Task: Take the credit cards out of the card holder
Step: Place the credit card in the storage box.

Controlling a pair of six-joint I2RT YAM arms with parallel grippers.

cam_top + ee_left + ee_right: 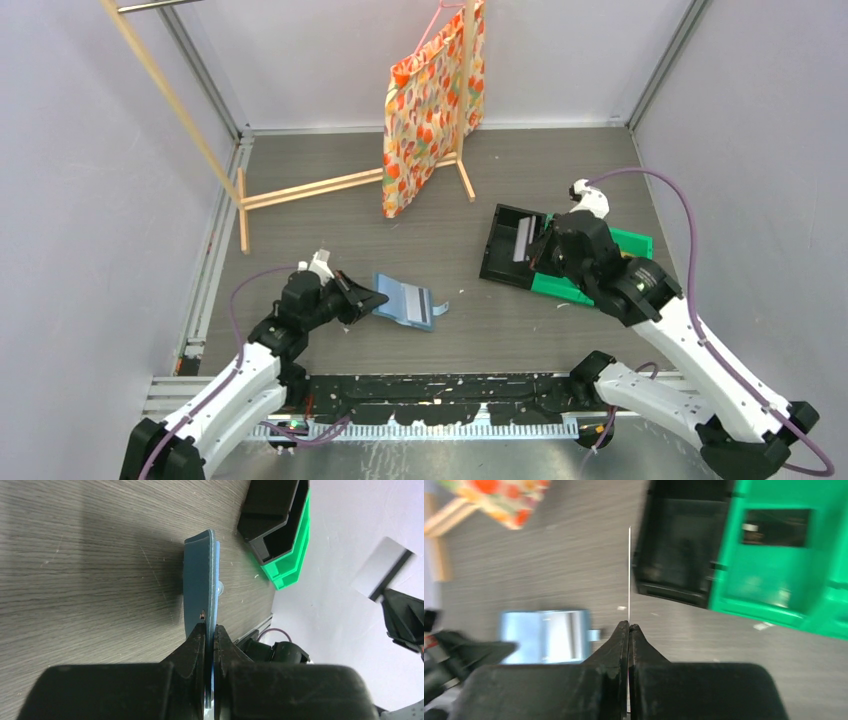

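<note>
My left jaws pinch one edge of the open wallet (405,302), my right jaws clamp a pale card (523,240) over the black bin (497,262).

White links (240,385), black joints (300,300), matte black fingers (196,645), purple cables (690,230).

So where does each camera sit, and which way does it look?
Top view: fixed above and behind the robot, looking down at the table; both arms show.
Left wrist: on the left arm, looking along the left claw, shut on the card holder.
Right wrist: on the right arm, looking along the right claw, shut on a card seen edge-on.
Shared: all three show the card holder and black bin.
</note>
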